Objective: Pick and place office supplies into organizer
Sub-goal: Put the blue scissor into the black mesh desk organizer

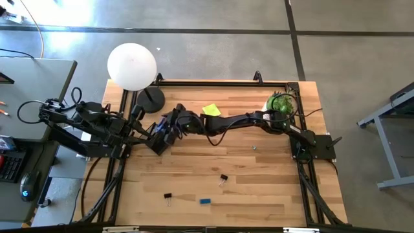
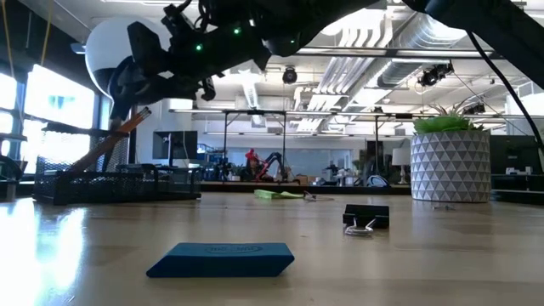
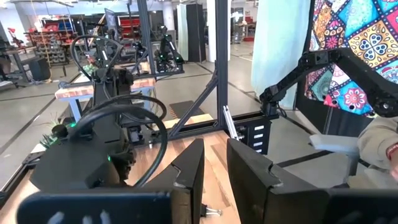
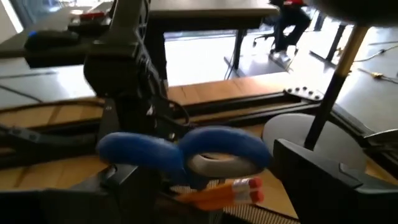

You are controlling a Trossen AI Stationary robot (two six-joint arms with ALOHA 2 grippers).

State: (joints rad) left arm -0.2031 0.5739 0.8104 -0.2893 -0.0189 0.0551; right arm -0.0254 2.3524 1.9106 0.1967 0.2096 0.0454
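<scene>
The black organizer (image 1: 157, 142) stands at the table's left, seen low at the organizer's wall (image 2: 110, 183) with an orange pencil (image 2: 119, 140) leaning out. Blue-handled scissors (image 4: 186, 152) stand in it, handles up, beside orange pencils (image 4: 221, 193). My right gripper (image 1: 169, 126) reaches across the table and hangs open over the organizer, a finger on either side of the handles. My left gripper (image 3: 214, 180) waits level above the left edge, slightly open with nothing between its fingers. A yellow sticky-note pad (image 1: 211, 110), two binder clips (image 1: 223, 178) (image 1: 167, 196) and a blue eraser (image 1: 205, 201) lie on the table. My right gripper stands open around the scissors' blue handles (image 4: 249, 152), coming level from the table's right side. A narrow gap shows beside one finger (image 4: 323, 180). Whether the other finger touches the handles I cannot tell.
A white globe lamp (image 1: 132, 65) on a round black base (image 1: 150, 98) stands just beyond the organizer. A potted green plant (image 1: 281, 103) is at the far right. The eraser (image 2: 221, 259) and a clip (image 2: 365, 217) sit toward the near edge.
</scene>
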